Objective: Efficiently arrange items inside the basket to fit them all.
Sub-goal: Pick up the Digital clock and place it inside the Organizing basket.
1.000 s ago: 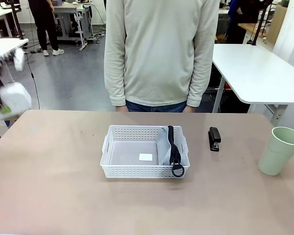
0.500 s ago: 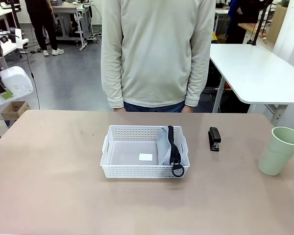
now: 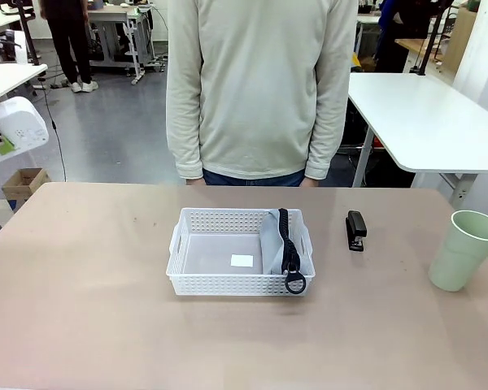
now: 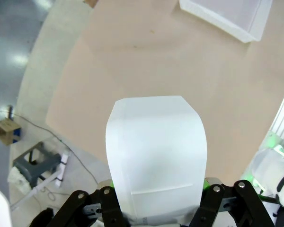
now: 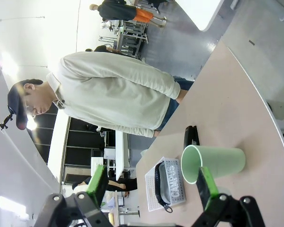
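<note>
Tan table [image 3: 81, 325], workshop behind — lattice basket [image 3: 228, 284], stapler [image 3: 355, 230] at its 3 o'clock.
Left claw [image 4: 156, 194] clamped smooth white box [image 4: 156, 146]; right claw [image 5: 151, 188] gaped wide.

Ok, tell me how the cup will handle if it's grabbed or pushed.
The cup stands upright, base narrower than rim, so a push near the top would probably tip it. It looks empty in the right wrist view, so likely light. Round and tapered, it would probably roll in a curve once down.

White basket [image 3: 228, 283], grey pouch [image 3: 273, 242] inside.
Black stapler [image 3: 355, 231] and upright green cup [image 3: 459, 256] right of it; white box [image 4: 156, 151] aloft, seemingly far left.
</note>
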`<act>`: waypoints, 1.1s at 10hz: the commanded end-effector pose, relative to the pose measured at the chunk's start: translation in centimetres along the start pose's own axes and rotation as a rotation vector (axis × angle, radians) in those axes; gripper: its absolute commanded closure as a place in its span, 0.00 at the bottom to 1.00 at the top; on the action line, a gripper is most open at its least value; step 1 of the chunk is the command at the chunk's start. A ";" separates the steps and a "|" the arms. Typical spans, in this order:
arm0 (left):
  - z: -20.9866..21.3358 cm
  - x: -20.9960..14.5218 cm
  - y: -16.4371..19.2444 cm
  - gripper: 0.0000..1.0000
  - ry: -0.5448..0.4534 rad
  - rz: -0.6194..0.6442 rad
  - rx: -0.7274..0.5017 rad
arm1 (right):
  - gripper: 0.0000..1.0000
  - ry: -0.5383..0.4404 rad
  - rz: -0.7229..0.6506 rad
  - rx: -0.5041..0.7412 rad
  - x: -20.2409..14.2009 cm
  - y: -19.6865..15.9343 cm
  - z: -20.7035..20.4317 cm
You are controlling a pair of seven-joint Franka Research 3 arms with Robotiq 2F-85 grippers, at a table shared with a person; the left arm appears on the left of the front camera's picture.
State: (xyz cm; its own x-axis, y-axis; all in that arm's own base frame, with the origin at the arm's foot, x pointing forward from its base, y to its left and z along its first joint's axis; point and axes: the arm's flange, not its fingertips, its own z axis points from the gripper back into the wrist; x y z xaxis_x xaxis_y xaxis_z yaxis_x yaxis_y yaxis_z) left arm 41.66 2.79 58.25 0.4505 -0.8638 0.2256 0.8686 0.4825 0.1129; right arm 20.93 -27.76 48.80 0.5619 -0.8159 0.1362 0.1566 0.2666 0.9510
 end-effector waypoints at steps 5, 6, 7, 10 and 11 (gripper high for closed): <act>-9.7 17.7 -9.4 0.44 -0.023 -0.031 -0.123 | 0.00 -0.011 0.025 0.029 0.2 -0.1 -0.1; -11.4 20.7 -11.3 0.44 -0.041 -0.085 -0.172 | 0.00 -0.011 0.025 0.029 0.2 -0.1 -0.1; -13.3 23.1 -12.5 0.44 -0.054 -0.093 -0.171 | 0.00 -0.011 0.025 0.029 0.2 -0.1 -0.1; -20.2 27.6 -15.9 0.44 -0.076 -0.105 -0.221 | 0.00 -0.011 0.025 0.029 0.2 -0.1 -0.1; -22.0 27.8 -16.5 0.44 -0.067 -0.091 -0.240 | 0.00 -0.011 0.025 0.029 0.2 -0.1 -0.1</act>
State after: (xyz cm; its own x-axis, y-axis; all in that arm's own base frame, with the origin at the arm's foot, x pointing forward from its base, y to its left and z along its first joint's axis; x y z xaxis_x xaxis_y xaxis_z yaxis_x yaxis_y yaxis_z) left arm 44.13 -32.18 41.72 0.3294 -0.9031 0.2755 0.9437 0.3239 -0.0669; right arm 20.92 -27.78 48.85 0.5609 -0.8165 0.1367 0.1564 0.2667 0.9510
